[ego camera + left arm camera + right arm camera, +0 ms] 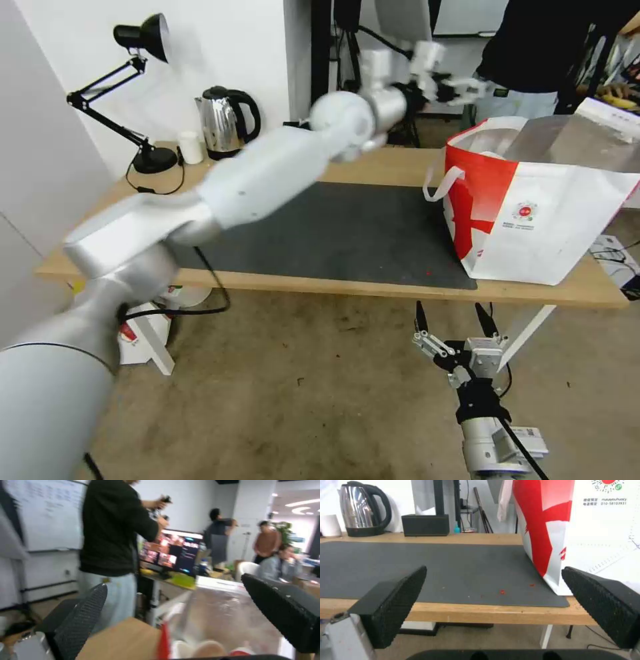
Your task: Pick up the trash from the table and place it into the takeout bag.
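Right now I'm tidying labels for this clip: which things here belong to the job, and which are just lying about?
Job: large white takeout bag with red side panel; long light-wood table; open left pincer above the bag.

Lying about: steel electric kettle; black desk lamp; small white cup; black box.

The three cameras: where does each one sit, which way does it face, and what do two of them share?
Head view: above, looking down at the table; left arm stretches toward the bag, right gripper hangs below the table edge.
Left wrist view: raised by the bag's mouth, facing the room; open jaws frame the foil lining.
Right wrist view: at table-edge height, facing across the mat; jaws open.
Shared: the kettle, head and right wrist views.
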Controlling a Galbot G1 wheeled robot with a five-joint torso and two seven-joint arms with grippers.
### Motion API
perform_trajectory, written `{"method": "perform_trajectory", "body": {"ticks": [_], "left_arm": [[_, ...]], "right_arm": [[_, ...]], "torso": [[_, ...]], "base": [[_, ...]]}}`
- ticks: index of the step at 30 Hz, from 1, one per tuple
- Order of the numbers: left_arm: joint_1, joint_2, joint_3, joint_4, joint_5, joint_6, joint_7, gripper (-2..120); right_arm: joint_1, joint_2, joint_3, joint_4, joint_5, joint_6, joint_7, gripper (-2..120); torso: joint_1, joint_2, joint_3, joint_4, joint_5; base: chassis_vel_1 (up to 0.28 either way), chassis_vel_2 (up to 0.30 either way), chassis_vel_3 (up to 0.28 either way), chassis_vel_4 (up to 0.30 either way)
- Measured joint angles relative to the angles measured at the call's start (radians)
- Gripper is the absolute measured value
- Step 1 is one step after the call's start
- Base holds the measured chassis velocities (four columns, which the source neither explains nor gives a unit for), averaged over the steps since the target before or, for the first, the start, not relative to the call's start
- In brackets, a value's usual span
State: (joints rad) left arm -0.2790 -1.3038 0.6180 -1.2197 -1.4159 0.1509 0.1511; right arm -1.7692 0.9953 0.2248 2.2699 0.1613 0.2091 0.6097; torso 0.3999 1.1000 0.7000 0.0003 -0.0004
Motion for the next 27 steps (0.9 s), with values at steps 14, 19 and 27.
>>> {"method": "perform_trajectory", "body": {"ticks": [14, 19, 27], "left_arm": [[0.262, 0.454, -0.267, -0.380, 0.000, 0.006, -0.035, 100], [0.524, 0.591, -0.503, -0.545, 0.027, 0.007, -0.031, 100], [0.970, 0.652, -0.886, -0.735, 0.128, -0.008, 0.001, 100]], "right_arm": [[0.000, 0.000, 0.000, 0.000, 0.000, 0.000, 0.000, 100], [0.000, 0.000, 0.000, 0.000, 0.000, 0.000, 0.000, 100], [0.000, 0.000, 0.000, 0.000, 0.000, 0.000, 0.000, 100]], "torso": [[0.000, 0.000, 0.000, 0.0000, -0.0004], [0.000, 0.000, 0.000, -0.0006, 0.0008], [0.000, 0.000, 0.000, -0.0006, 0.0005]], "base": [[0.000, 0.000, 0.000, 0.000], [0.000, 0.000, 0.000, 0.000], [0.000, 0.000, 0.000, 0.000]]}}
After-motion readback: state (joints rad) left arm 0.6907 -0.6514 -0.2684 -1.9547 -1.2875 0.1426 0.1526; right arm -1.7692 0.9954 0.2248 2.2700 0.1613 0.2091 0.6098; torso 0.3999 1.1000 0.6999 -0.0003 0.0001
